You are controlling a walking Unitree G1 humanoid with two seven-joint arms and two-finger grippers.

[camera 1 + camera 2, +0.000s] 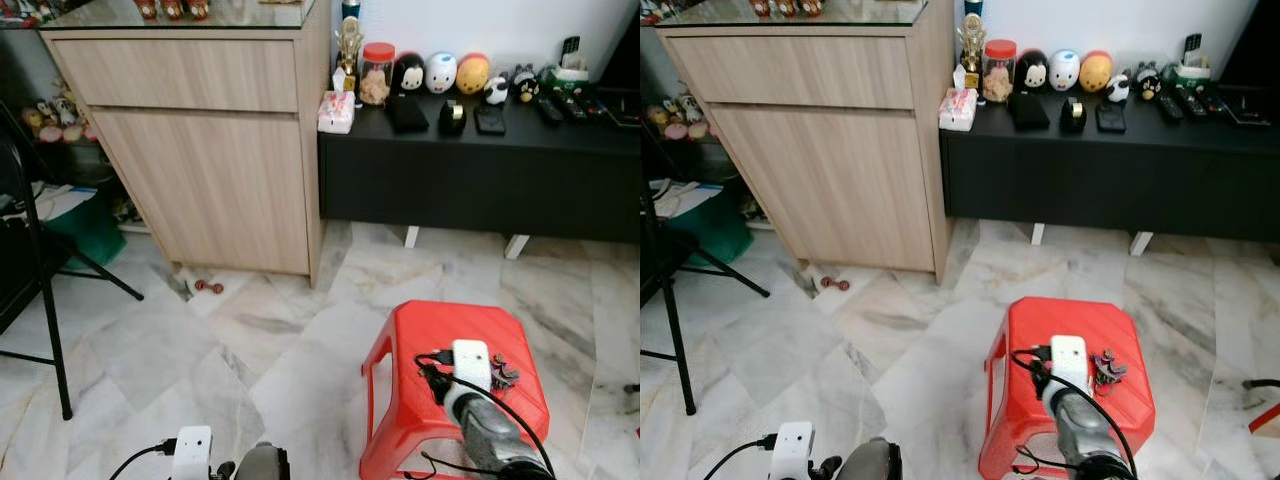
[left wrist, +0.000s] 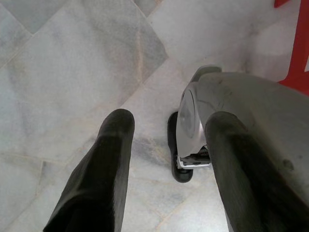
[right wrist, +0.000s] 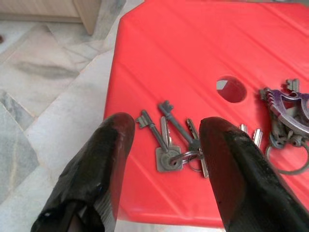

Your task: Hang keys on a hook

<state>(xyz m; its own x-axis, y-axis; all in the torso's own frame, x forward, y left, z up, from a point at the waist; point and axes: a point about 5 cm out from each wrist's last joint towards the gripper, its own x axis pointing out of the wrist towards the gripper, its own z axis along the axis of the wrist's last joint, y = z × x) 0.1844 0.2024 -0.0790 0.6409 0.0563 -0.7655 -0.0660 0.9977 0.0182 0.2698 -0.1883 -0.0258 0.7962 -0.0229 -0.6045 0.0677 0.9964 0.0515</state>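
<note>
A bunch of grey keys on a ring lies flat on the red plastic stool. My right gripper is open just above it, with one black finger on each side of the bunch, not touching. A second bunch with a metal clip lies further along the stool top, also seen beside my right wrist. My right arm reaches over the stool. The left gripper hangs open and empty above the marble floor, next to my own silver leg.
A light wooden cabinet stands ahead on the left. A low black console with toys, a jar and remotes runs along the white wall. A black folding stand is at the far left. A small red object lies by the cabinet's foot.
</note>
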